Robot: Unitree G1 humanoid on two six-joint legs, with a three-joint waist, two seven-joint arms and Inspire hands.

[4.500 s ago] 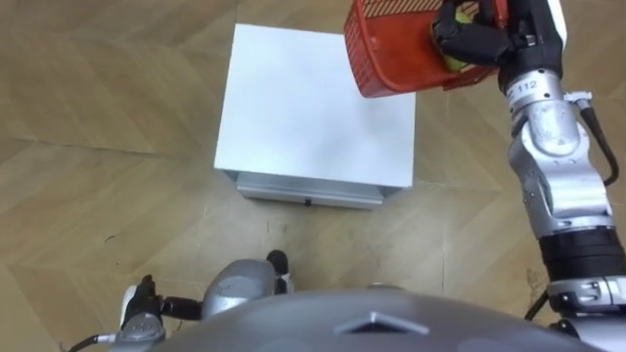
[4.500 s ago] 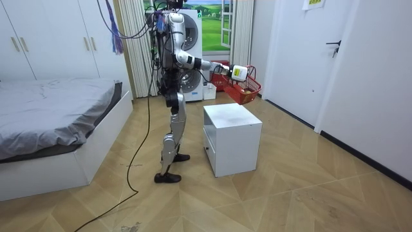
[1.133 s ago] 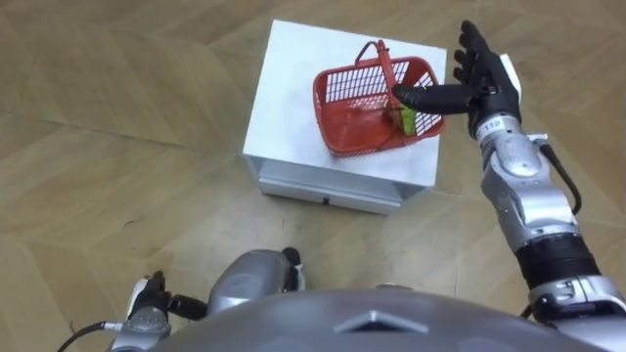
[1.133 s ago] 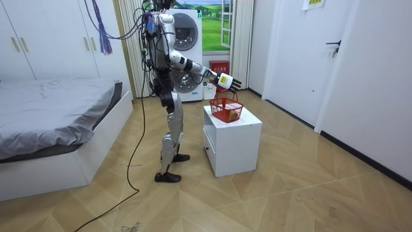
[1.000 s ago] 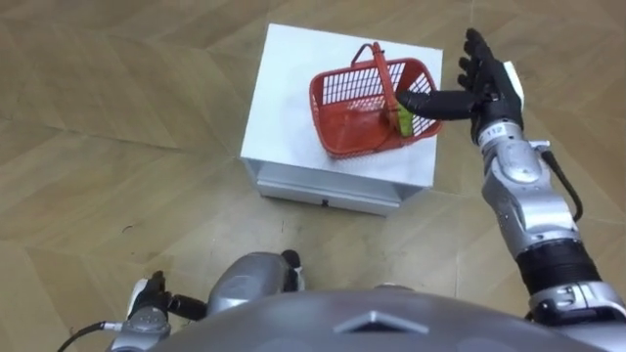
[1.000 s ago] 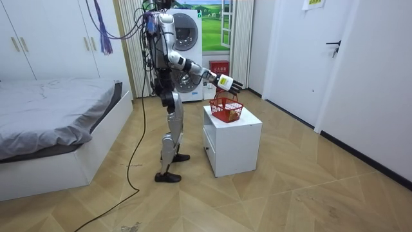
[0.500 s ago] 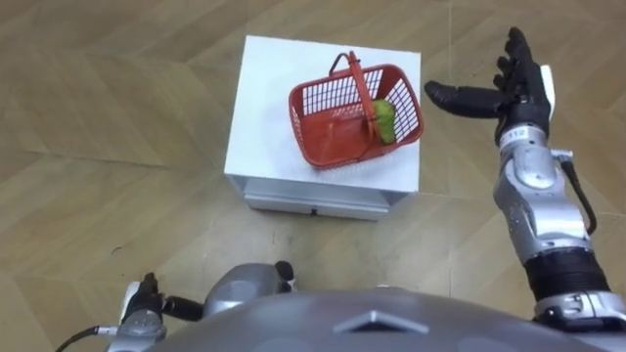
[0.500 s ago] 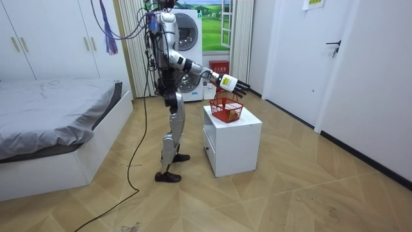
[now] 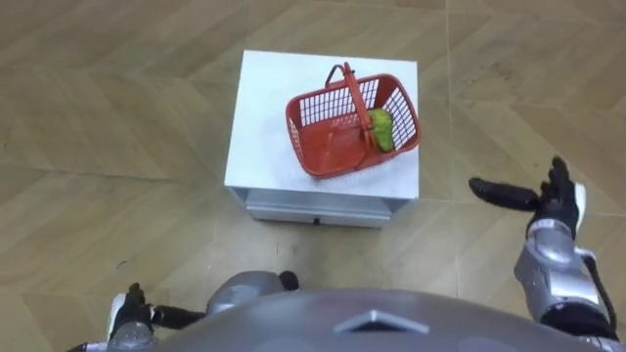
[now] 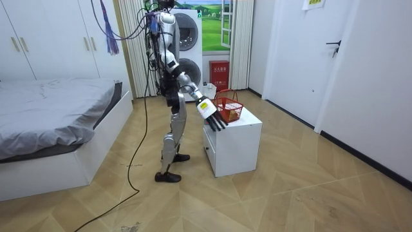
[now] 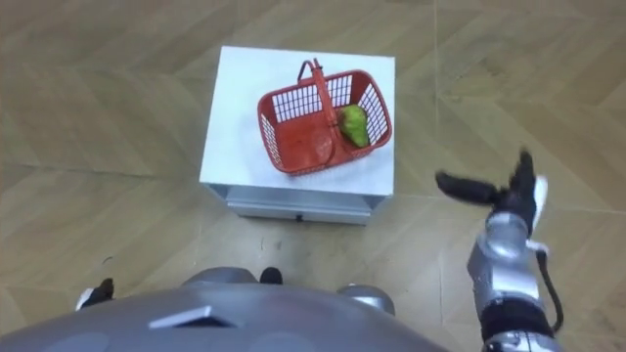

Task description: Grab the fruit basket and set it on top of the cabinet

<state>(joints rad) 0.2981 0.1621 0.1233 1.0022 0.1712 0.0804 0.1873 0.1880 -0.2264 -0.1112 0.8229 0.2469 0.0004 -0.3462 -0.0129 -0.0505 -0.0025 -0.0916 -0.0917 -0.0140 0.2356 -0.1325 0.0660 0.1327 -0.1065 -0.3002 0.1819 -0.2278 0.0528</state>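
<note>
The red basket (image 9: 328, 152) stands on the top of a white cabinet (image 9: 264, 117), near its far right corner, with the handle upright. A green fruit (image 9: 381, 129) lies inside it, at the right wall. No hand touches the basket. The right hand (image 9: 548, 203) is low at the right side, over the wooden floor (image 9: 117, 98) and well apart from the cabinet; its fingers are straight and spread, the thumb points to the left, and it holds nothing. The left hand (image 9: 125, 315) shows at the lower left corner; I cannot tell how its fingers are. In the room view the robot stands upright just beside the cabinet, between it and a bed (image 10: 51, 109).
</note>
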